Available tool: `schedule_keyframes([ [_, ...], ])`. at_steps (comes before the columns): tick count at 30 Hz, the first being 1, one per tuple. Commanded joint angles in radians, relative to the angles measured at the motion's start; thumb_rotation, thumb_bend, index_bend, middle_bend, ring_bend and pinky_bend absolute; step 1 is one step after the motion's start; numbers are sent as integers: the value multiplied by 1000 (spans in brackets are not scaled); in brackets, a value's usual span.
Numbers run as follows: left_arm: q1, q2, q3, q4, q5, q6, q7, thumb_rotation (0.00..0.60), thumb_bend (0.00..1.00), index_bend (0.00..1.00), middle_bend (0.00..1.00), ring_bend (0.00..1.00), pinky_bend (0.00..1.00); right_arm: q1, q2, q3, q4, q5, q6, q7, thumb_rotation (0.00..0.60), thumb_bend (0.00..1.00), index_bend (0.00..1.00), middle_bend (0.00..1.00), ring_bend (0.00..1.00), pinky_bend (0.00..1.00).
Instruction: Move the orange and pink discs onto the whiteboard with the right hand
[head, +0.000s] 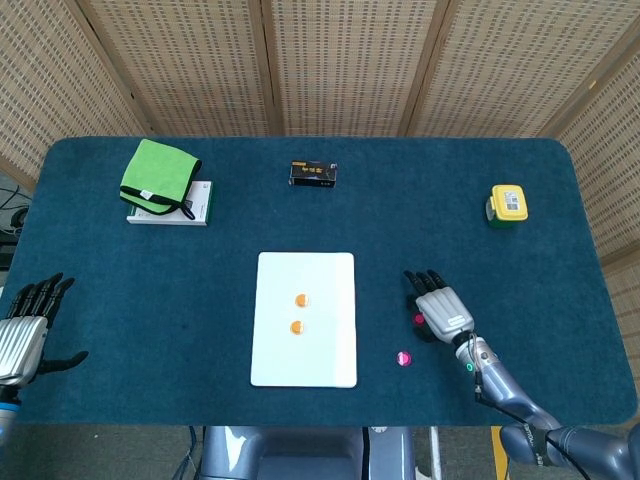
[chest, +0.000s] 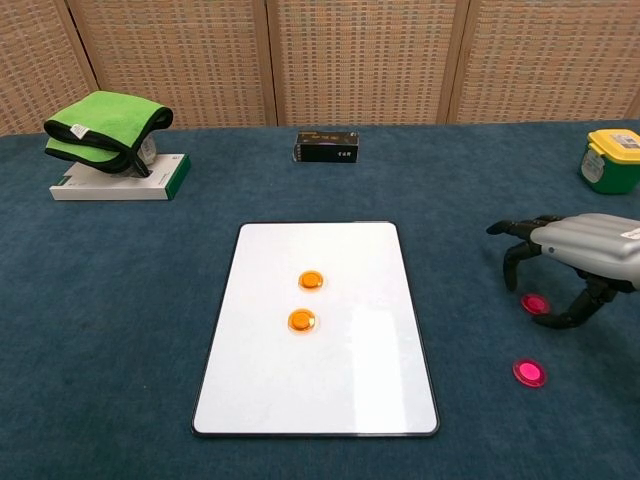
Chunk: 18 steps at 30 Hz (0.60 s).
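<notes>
While my right hand (chest: 572, 258) hangs just over the tabletop (head: 150, 290), its fingers are spread and curved down, and it holds nothing. One pink disc (chest: 536, 303) lies right under those fingers, a little toward 9 o'clock from my palm. The other pink disc (chest: 529, 373) lies near it, toward 6 o'clock. Both orange discs (chest: 311, 280) already sit on the whiteboard (chest: 330, 390), which lies at 9 o'clock from my hand. I think the nearer pink disc comes next, so I must drop straight down and pinch it. My left hand (head: 22, 335) rests open, far off at the 9 o'clock edge.
</notes>
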Motion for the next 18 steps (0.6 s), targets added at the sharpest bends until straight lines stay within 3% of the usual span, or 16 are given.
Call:
schedule_keyframes([
  [1, 0, 0, 0, 0, 0, 0, -1, 600, 0, 0, 0, 0, 0, -2, -3, 3, 5, 4, -7, -2, 600, 363, 389, 0, 0, 0],
  [11, 0, 1, 0, -2, -3, -1, 0, 600, 0, 0, 0, 0, 0, -5, -8, 10, 27, 14, -32, -4, 600, 363, 401, 0, 0, 0],
  [18, -1, 1, 0, -2, -5, -4, 1, 600, 0, 0, 0, 0, 0, -12, -6, 12, 32, -2, -29, 7, 600, 381, 577, 0, 0, 0],
])
